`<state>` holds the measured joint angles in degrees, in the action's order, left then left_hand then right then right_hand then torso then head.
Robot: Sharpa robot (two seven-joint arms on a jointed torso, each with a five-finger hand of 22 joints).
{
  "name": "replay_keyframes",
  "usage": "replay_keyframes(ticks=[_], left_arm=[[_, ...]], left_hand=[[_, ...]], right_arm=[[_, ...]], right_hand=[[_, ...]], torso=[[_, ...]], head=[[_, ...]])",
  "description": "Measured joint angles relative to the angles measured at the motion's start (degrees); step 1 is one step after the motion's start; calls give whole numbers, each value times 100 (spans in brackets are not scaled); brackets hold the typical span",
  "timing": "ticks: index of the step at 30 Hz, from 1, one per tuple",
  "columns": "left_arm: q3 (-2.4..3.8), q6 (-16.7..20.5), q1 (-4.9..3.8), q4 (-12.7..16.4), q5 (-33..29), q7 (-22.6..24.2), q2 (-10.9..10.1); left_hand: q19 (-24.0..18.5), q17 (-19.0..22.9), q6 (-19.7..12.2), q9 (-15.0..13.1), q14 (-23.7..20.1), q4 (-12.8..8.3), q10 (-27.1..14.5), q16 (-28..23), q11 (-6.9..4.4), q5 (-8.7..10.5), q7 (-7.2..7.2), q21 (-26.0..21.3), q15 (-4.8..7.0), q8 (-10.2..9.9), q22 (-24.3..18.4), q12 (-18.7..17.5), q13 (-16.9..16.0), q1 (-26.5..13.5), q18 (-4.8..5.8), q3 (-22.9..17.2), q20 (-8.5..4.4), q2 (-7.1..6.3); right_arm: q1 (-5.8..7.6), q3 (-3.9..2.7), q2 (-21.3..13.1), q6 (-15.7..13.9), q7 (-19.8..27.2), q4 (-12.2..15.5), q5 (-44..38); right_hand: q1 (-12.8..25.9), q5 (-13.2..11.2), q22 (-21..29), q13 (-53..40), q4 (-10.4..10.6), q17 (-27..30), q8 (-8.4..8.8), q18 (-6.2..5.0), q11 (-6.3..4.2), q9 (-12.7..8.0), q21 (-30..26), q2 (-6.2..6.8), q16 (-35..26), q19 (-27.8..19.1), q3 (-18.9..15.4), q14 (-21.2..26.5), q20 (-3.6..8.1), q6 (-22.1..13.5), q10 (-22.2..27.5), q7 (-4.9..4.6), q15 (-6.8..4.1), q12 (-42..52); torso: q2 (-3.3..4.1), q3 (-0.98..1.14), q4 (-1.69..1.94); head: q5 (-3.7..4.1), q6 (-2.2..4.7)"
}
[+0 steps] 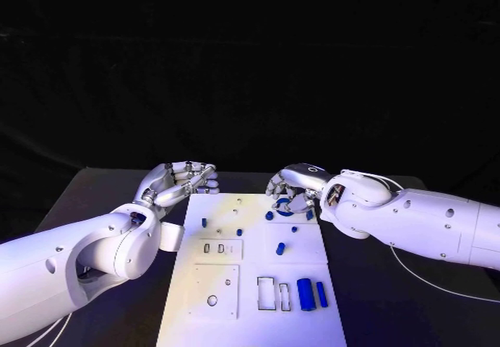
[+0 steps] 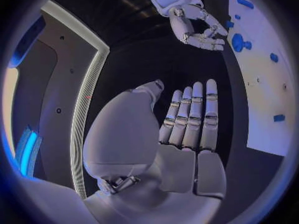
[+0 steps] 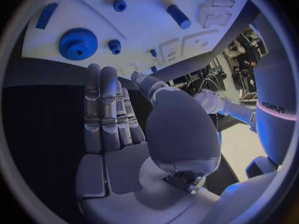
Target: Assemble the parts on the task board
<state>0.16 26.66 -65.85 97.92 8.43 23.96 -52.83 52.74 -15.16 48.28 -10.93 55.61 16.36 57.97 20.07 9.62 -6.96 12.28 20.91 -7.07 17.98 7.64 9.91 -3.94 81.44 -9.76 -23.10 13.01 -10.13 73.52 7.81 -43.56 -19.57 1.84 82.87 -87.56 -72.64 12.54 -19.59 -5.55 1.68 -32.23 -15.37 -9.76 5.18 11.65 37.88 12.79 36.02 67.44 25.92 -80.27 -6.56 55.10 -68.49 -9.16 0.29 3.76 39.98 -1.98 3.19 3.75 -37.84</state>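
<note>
Clearly, little of the assembly can be counted as finished. On the task board (image 1: 198, 303) several blue parts are seen lying loose or standing: a long blue block (image 1: 305, 293) and a slimmer blue bar (image 1: 322, 293) lie near the board's near end, just beside two empty rectangular slots (image 1: 274, 293); a short blue cylinder (image 1: 280, 249) lies near the middle; smaller blue pegs (image 1: 238, 233) are scattered toward the far half. A blue gear (image 3: 77, 44) is seen at the board's far end, close to the right hand — whether it is seated on a post or merely resting there cannot be told.

The right hand (image 1: 295, 189) is held over the far right corner of the board, near the gear; in its wrist view the fingers (image 3: 107, 109) are laid straight and close together, and nothing is held. The left hand (image 1: 179, 182) is stationed at the far left edge of the board; its fingers (image 2: 193, 114) are likewise extended side by side, with nothing between them.

By judgement, the open slots and the loose pieces mean most of the fitting is left — the gear is probably the part in hand.
</note>
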Motion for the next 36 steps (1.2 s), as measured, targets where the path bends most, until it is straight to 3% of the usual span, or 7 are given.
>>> replay_keyframes(ticks=[8, 9, 15, 16, 24, 26, 36], left_arm=[[13, -39, -30, 47, 12, -40, -16], [14, -42, -31, 47, 12, -43, -15], [15, -59, -35, 43, 13, -61, -4], [15, -62, -36, 43, 13, -62, -3], [17, -85, -38, 41, 13, -77, -3], [17, -91, -38, 42, 13, -82, -3], [17, -111, -39, 39, 12, -93, 2]], left_hand=[[0, -7, 0, 1, 0, 0, 0, 0, 0, 0, 0, 0, 0, 0, 5, 0, 0, 0, 0, 0, 0, 0], [0, -7, 0, 1, 0, 0, 0, 0, 0, 19, 0, 6, 0, 0, 5, -12, 1, 0, 0, 0, 0, 0], [0, -13, -1, 1, 0, 0, 0, 22, 0, 30, 0, 23, 0, 0, 5, -28, 1, 0, 0, 0, 0, 0], [0, -13, -1, 1, 0, 0, 0, 22, 0, 30, 0, 22, 0, 0, 5, -28, 1, 0, 0, 0, 0, 0], [0, -19, -1, 2, 0, 0, -1, 22, 0, 30, 0, 22, 0, 0, 4, -28, 1, 0, 0, 0, 0, 0], [0, -19, -1, 1, -1, 0, -1, 22, 1, 30, 0, 22, -1, 0, 4, -28, 1, 0, 1, 0, 0, 0], [-1, -18, -1, 2, -1, 0, -1, 22, 1, 30, 0, 22, -1, 0, 3, -49, 2, 0, 0, 1, 0, 1]], right_arm=[[-1, 0, 104, 191, -283, -48, -811], [-3, 0, 115, 215, -306, -57, -873], [-21, 0, 146, 368, -423, -96, -1135], [-23, 0, 149, 390, -437, -100, -1162], [-50, 0, 187, 554, -516, -152, -1315], [-58, 1, 200, 589, -527, -164, -1339], [-114, 2, 268, 698, -541, -236, -1370]], right_hand=[[-43, 0, -1559, -111, 152, -853, 55, 12, 0, 74, 1330, 43, 1024, 246, -152, -40, 43, -20, 241, 22, 1, 0], [-45, 0, -1930, -136, 182, -1162, 55, 113, 1, 89, 1624, 44, 1359, 329, -182, -99, 46, -20, 242, 22, 10, 0], [-67, 0, -2661, -189, 221, -1742, 55, 145, 1, 122, 2197, 64, 1990, 506, -221, -224, 51, -20, 242, 22, 17, 0], [-69, 0, -2781, -200, 229, -1836, 55, 221, 1, 130, 2290, 61, 2093, 543, -229, -234, 52, -20, 241, 22, 12, 0], [-119, 23, -3333, -242, 246, -2240, 55, 224, 1, 165, 2718, 11, 2539, 665, -243, -319, 50, -20, 241, 22, 15, 1], [-119, 23, -3501, -255, 269, -2363, 55, 311, 1, 176, 2840, 11, 2670, 703, -220, -320, 61, -20, 241, 22, 17, 1], [-263, 45, -4089, -289, 336, -2714, 55, 373, 1, 229, 3281, -86, 3067, 891, -65, -325, 51, 58, 154, 16, 21, 1]], torso=[[105, -28, 59], [115, -30, 63], [151, -43, 83], [154, -46, 87], [183, -57, 102], [187, -57, 105], [208, -60, 114]], head=[[30, 19], [34, 21], [57, 25], [58, 25], [63, 18], [63, 16], [74, 10]])
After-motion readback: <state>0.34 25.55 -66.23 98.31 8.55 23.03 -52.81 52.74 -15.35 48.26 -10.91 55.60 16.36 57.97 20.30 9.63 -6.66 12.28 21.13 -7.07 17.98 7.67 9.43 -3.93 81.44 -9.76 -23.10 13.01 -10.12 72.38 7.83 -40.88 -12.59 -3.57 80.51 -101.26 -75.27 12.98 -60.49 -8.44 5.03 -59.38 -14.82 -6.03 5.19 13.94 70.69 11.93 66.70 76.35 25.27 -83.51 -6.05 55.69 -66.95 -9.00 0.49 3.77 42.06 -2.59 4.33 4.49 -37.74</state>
